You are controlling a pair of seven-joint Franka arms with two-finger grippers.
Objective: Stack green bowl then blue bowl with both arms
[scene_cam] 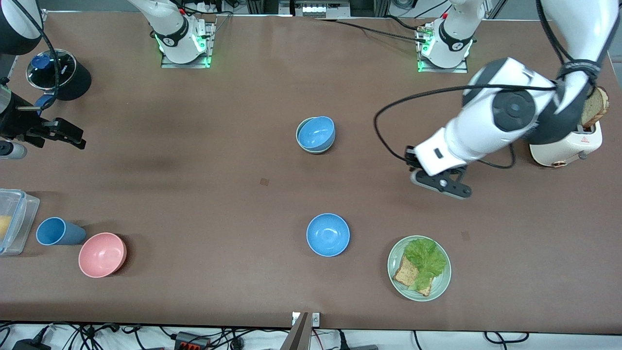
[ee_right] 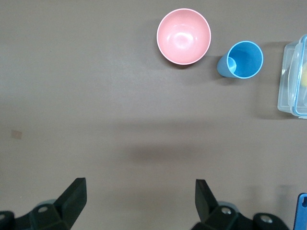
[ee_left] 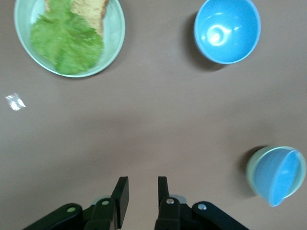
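Observation:
The pale mint-green bowl [scene_cam: 300, 142] stands at the table's middle with a sky-blue bowl [scene_cam: 317, 132] nested in it, tilted. Both show in the left wrist view, the green rim [ee_left: 251, 165] around the blue bowl [ee_left: 280, 177]. A second blue bowl [scene_cam: 328, 235] stands alone, nearer the front camera; it also shows in the left wrist view [ee_left: 227, 29]. My left gripper [scene_cam: 442, 184] hangs over bare table toward the left arm's end, its fingers a little apart and empty [ee_left: 142, 179]. My right gripper [scene_cam: 73, 136] is wide open and empty [ee_right: 140, 184] over the right arm's end of the table.
A pale-green plate [scene_cam: 441, 288] with lettuce and bread lies near the front edge. A toaster [scene_cam: 566, 146] with bread stands by the left arm. A pink bowl [scene_cam: 102, 254], a blue cup [scene_cam: 58, 231], a clear container [scene_cam: 17, 221] and a black pot [scene_cam: 60, 74] are at the right arm's end.

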